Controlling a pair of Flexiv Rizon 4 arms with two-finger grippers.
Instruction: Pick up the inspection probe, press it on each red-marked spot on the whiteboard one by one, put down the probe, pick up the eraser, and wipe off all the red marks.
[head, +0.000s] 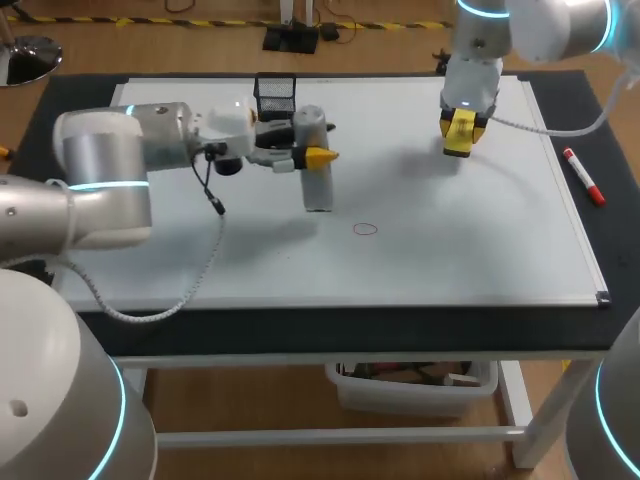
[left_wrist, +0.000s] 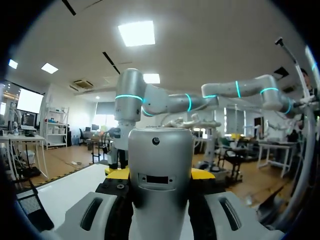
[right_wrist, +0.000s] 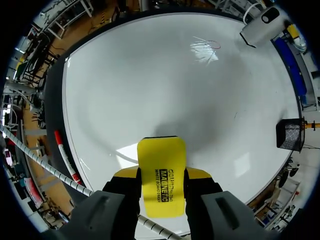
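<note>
Left of centre, the left claw (head: 313, 156) grips the upright probe (head: 317, 190). Upper right, the right claw (head: 458, 138) clamps the eraser (right_wrist: 161, 172) above the whiteboard (head: 450, 240).

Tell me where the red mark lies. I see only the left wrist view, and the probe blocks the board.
Observer: One red mark, a small ring, shows on the board. It lies nearer the robot than the probe and a little toward the right arm's side.
Operator: Is the probe on it?
Observer: No. In the head view the probe's lower end is beside the mark, clearly off it. I cannot tell whether it touches the board.
Operator: And the right gripper?
Observer: The right gripper holds the yellow eraser over the board's far part, well away from the mark.
</note>
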